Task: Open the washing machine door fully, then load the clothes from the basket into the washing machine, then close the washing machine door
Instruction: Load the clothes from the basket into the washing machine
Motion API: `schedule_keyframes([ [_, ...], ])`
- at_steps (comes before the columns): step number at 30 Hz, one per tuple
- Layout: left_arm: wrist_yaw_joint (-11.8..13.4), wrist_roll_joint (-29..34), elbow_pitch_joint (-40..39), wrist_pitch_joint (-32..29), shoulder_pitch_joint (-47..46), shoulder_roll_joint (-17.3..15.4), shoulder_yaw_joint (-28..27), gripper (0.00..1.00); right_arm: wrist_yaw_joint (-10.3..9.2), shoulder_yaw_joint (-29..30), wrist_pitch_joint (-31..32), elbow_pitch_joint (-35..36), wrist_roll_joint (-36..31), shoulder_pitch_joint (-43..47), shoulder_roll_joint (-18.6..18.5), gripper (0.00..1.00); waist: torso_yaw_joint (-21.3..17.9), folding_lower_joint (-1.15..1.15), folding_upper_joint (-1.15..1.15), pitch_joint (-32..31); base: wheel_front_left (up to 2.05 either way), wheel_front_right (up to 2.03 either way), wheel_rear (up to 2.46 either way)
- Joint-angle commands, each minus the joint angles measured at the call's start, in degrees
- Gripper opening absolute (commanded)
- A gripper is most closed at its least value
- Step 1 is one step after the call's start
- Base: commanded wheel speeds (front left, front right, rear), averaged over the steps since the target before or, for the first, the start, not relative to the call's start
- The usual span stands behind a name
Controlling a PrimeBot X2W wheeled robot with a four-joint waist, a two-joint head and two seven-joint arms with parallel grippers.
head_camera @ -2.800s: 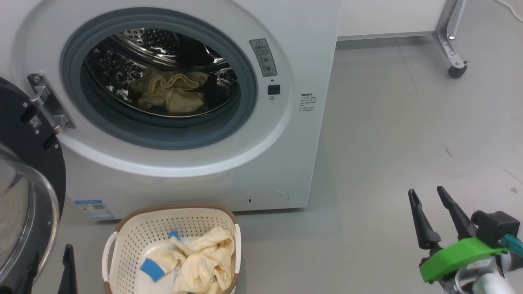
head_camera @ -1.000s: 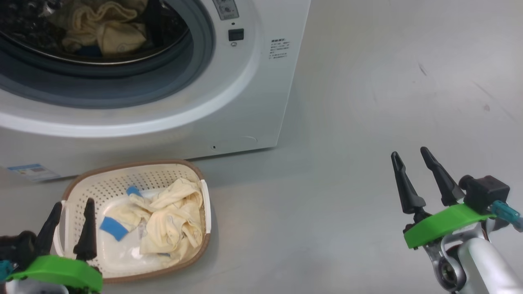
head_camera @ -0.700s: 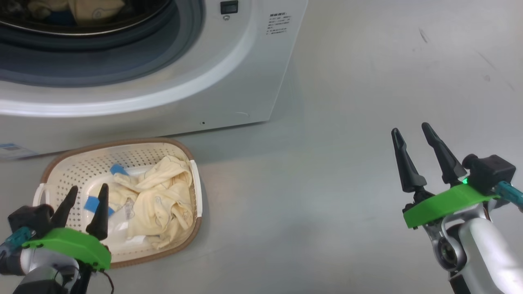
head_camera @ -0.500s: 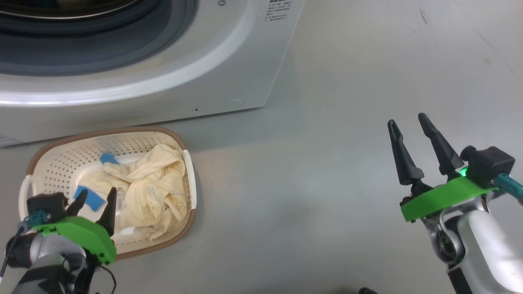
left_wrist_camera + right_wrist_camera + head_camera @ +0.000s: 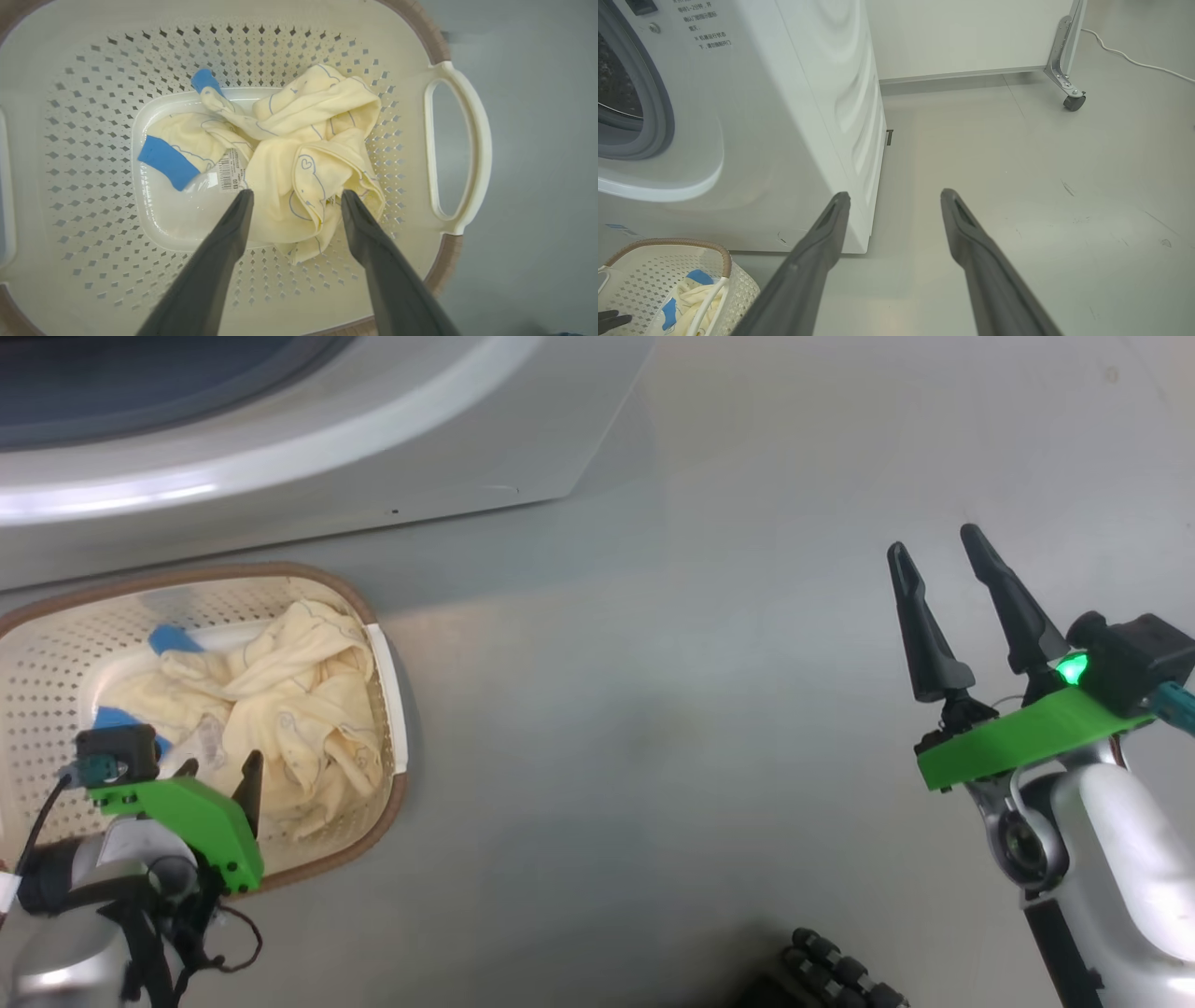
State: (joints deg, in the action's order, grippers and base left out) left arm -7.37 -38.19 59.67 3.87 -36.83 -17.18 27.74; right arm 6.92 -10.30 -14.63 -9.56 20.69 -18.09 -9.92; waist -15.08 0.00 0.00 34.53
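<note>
Head view, starting at the left: our left gripper has come in over the basket and tipped down toward it, where a second ago it hung at the near rim. Its fingers are spread wide and pinch nothing yet. In the left wrist view they straddle the near fold of the clothes, still well above the cloth. The clothes lie bunched toward the right of the basket's floor, with a blue trim piece at their left.

Further up, the washing machine stands right behind the basket. Our head has bent down, so most of its mouth has slid off the top; that is the camera's move, not the machine's. Yellow garments already lay in the drum moments ago, so we judge this to be the reach for the next load, with closing on the cloth still to come.

At the right, our right gripper hangs over bare floor, well apart from the basket, fingers spread as before, empty.
</note>
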Motion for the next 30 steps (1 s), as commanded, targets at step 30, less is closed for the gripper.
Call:
schedule_keyframes([
  [30,-0.12,-11.61,5.92,-1.36,-16.38,-7.47,12.71,1.00,0.57,-1.46,-0.37,4.97,-0.96,-4.85,-0.30,1.00,-4.43,0.00,0.00,19.87,0.00,0.00,0.00],
])
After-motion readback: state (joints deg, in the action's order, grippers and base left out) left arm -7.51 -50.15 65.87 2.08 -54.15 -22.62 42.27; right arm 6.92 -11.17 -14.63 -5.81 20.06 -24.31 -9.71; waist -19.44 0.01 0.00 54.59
